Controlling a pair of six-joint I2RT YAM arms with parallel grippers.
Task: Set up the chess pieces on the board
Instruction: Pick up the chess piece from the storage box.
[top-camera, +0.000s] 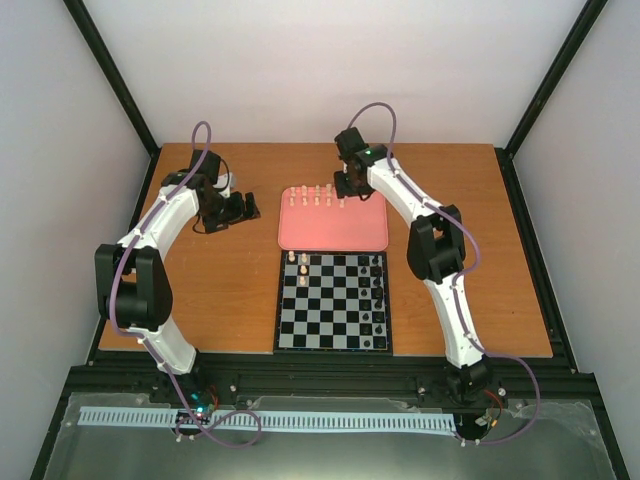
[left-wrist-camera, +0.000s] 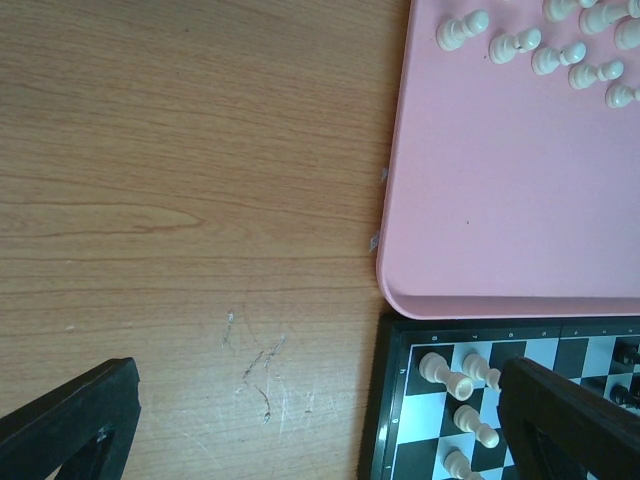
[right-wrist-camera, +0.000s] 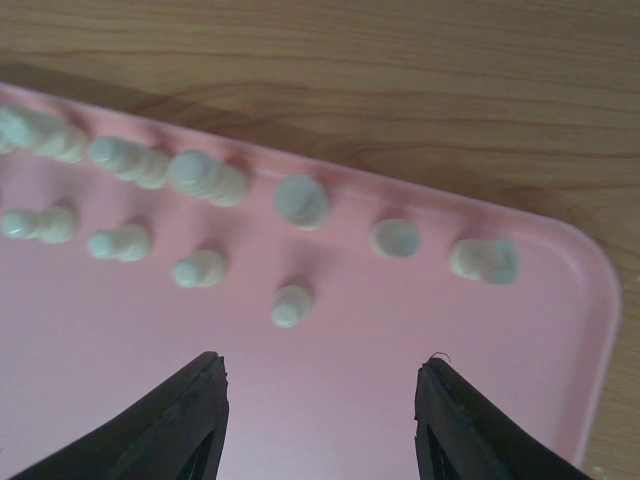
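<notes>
Some ten pale chess pieces (top-camera: 318, 195) stood in two loose rows along the far edge of the pink tray (top-camera: 333, 235). A few more were already on the board (top-camera: 333, 330), at the far end of its left side. The board lay just near of the tray, with the black pieces (top-camera: 376, 295) lined down its right side.

My right gripper (right-wrist-camera: 320, 368) hung over the tray's far right corner, its fingers apart and holding nothing. My left gripper (left-wrist-camera: 320, 370) waited over bare table (left-wrist-camera: 180, 180) left of the tray, also spread wide and empty.

I judged the pieces to be very light, hard and smooth, top-heavy on small bases, so a sideways brush would likely topple one. The best hold looked to be low on the body, one finger on each side, closing gently from straight above.

One small pawn (right-wrist-camera: 288, 305) stood at the right end of the nearer row, with free tray to its left and right, so I thought it the easiest to take. The others stood close together, leaving little room for a finger between them. The rightmost piece (right-wrist-camera: 483, 260) sat near the tray's raised rim, which might crowd a finger there. The tray's near half was bare and gave room to lift and carry towards the board.
</notes>
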